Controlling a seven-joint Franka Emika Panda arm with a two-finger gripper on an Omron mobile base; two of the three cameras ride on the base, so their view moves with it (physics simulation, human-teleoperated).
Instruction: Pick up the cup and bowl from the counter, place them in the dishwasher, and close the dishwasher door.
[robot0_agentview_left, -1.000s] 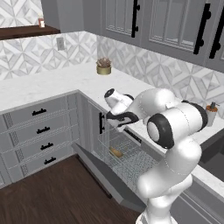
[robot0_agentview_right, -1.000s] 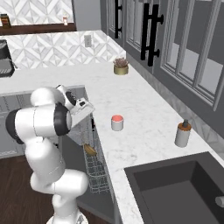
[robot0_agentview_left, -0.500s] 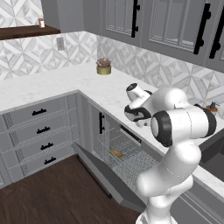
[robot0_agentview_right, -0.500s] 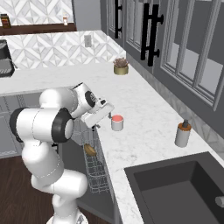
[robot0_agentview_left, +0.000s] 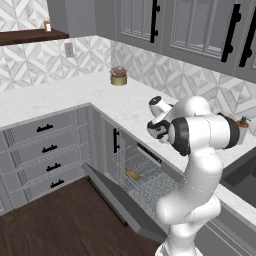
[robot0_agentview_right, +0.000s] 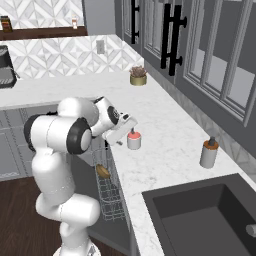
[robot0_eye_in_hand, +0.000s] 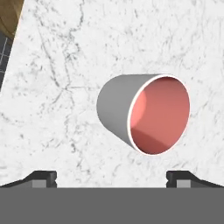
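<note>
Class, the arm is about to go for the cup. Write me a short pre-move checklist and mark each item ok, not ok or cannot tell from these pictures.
1. Gripper open: ok, fingers wide apart.
2. Cup between the fingertips' line: ok, roughly centred in the hand view.
3. Cup upright on the counter: ok.
4. Gripper empty: ok, nothing between the fingers.
5. Dishwasher door down, rack reachable: ok.
6. Bowl already in the rack: ok.

The dishwasher door (robot0_agentview_left: 117, 197) hangs open below the counter (robot0_agentview_left: 75, 95); the bowl (robot0_agentview_left: 132, 174) lies in the wire rack (robot0_agentview_left: 137, 172).
</note>
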